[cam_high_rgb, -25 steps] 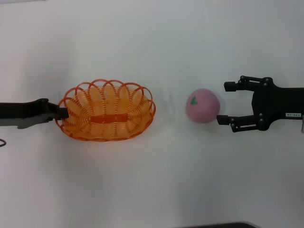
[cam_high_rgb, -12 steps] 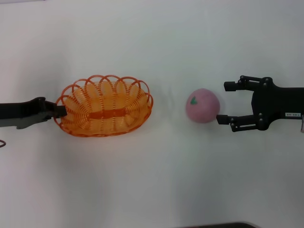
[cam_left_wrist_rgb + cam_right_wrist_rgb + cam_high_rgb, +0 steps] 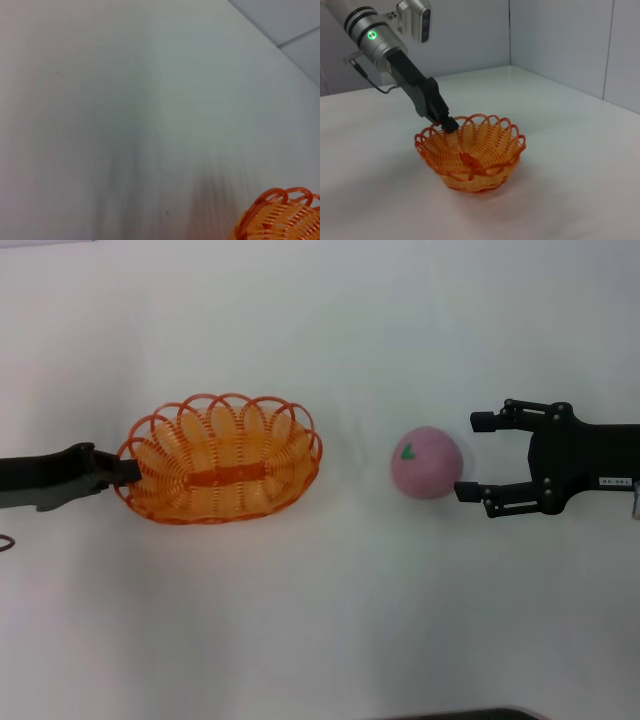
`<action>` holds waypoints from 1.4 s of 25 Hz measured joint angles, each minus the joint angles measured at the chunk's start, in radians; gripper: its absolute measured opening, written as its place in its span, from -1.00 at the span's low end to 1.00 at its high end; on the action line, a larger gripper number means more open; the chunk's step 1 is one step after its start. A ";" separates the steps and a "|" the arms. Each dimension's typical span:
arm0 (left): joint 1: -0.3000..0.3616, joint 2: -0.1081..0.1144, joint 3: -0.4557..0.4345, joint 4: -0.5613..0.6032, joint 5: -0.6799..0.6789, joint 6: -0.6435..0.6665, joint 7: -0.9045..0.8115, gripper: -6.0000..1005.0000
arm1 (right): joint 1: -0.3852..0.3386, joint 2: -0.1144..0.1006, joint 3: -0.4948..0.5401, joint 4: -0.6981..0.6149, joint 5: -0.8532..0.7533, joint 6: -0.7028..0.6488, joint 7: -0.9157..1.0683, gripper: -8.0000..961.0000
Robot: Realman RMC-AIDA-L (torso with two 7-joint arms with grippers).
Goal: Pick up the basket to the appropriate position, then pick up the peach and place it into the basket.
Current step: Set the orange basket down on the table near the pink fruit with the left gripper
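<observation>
Clamped on the basket's [image 3: 218,472] left rim, the left gripper [image 3: 128,472] holds it well left of the peach [image 3: 427,462], which sits on the table [image 3: 330,620] just beside the right gripper's [image 3: 468,456] spread fingers, the nearer arm.

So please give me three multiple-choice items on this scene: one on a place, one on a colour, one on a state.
1. Where is the peach?
A. Inside the basket
B. On the table between the basket and the right tool
C. Held in the left tool

2. What colour is the basket?
A. Orange
B. Blue
C. Green

3. What state is the right tool in?
A. Shut on the peach
B. Open beside the peach
C. Shut on the basket

Answers: 1 B, the peach lies between them. 2 A, its strands are orange. 3 B, its fingers are spread; the left tool grips the basket's rim.
</observation>
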State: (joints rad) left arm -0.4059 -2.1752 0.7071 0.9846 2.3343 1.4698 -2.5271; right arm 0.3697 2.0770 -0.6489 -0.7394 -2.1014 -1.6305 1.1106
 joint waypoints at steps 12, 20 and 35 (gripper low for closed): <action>0.014 0.002 -0.011 -0.022 -0.036 0.003 0.011 -0.73 | 0.000 0.000 0.000 0.000 0.000 0.001 0.000 0.92; 0.023 0.009 -0.025 -0.023 -0.036 0.037 0.013 -0.45 | 0.000 0.000 -0.001 0.000 0.000 0.001 0.000 0.92; 0.048 0.012 -0.143 0.032 -0.046 0.112 0.213 -0.06 | 0.000 0.003 0.000 0.000 0.000 -0.001 0.000 0.92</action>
State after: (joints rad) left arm -0.3575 -2.1628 0.5645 1.0168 2.2886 1.5817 -2.3144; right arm 0.3696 2.0798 -0.6488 -0.7394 -2.1016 -1.6316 1.1106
